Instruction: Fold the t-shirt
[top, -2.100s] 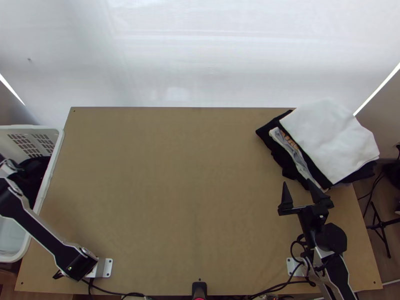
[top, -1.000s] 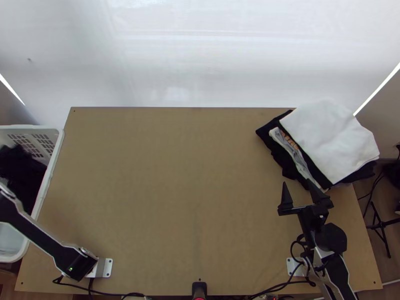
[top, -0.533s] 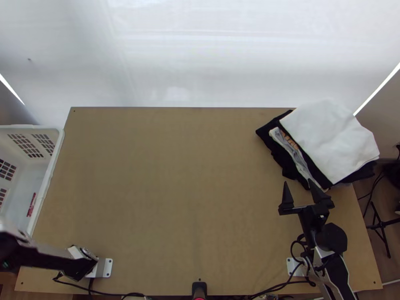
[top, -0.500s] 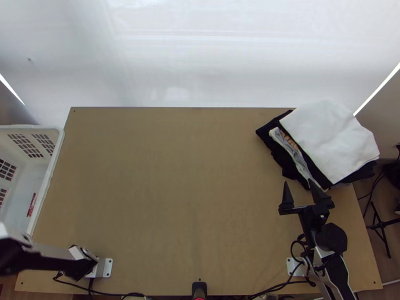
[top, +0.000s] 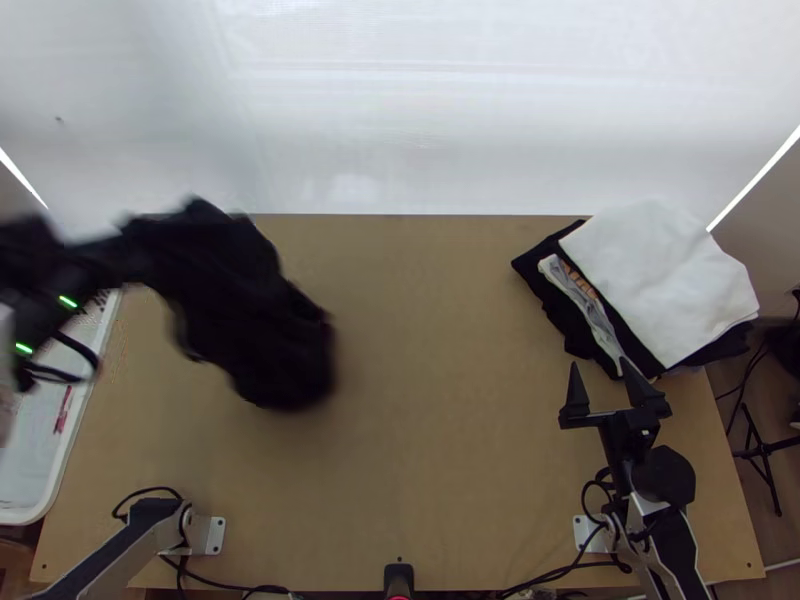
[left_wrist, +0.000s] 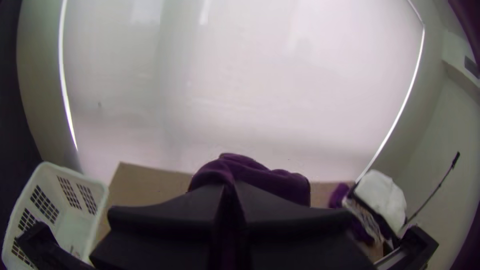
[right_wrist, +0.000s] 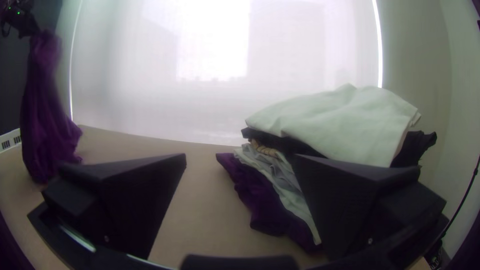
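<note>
My left gripper (top: 125, 252) is raised over the table's left side, shut on a dark t-shirt (top: 250, 330) that hangs bunched from its fingers. In the left wrist view the fingers of my left gripper (left_wrist: 229, 192) are closed together, with the dark t-shirt (left_wrist: 250, 175) beyond them. The right wrist view shows the t-shirt (right_wrist: 45, 115) hanging in a long bundle, its lower end near the table. My right gripper (top: 598, 370) stands open with nothing between its fingers, just short of the clothes pile; in its wrist view my right gripper (right_wrist: 240, 160) has its fingers wide apart.
A pile of folded clothes, with a white one (top: 660, 280) on top, lies at the table's far right corner. A white basket (top: 75, 440) stands off the left edge with a small red item (top: 64, 410) in it. Bare wood (top: 430, 400) spans the table's middle.
The left arm has swung up and inward from beside the basket, bringing the dark t-shirt over the table. Dark cloth seen in the basket earlier is gone from there. The right arm has stayed put.
</note>
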